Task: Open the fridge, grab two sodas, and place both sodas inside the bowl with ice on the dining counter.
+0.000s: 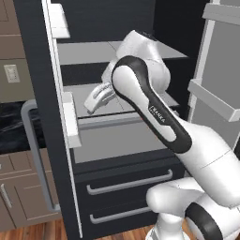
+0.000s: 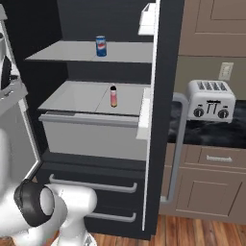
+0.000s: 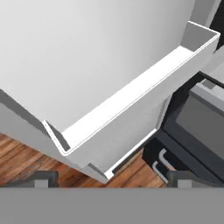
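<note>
Two sodas stand in the open fridge [image 2: 96,144], as the right base view shows: a blue can [image 2: 101,46] upright on the upper shelf [image 2: 62,52], and a pink-labelled bottle [image 2: 114,96] upright on the shelf below [image 2: 72,98], near its front edge and a little right of the can. Both look light and stiff, with smooth round sides that are likely slippery, so a hold across the middle of the body, square to the axis, seems safest; the bottle is narrow and tall and would probably tip at a nudge, while the can is squatter and steadier. In the hand view the claw [image 3: 113,178] is spread wide with nothing between its tips, and it looks out at a white door bin [image 3: 131,105] and the wood floor [image 3: 26,153], not at the shelves. In the left base view the hand [image 1: 99,97] overlaps the lower shelf but is outside, in front of the open fridge. Neither soda is between the tips; how near the bottle stands to the claw I cannot tell, and the can sits a shelf higher.
</note>
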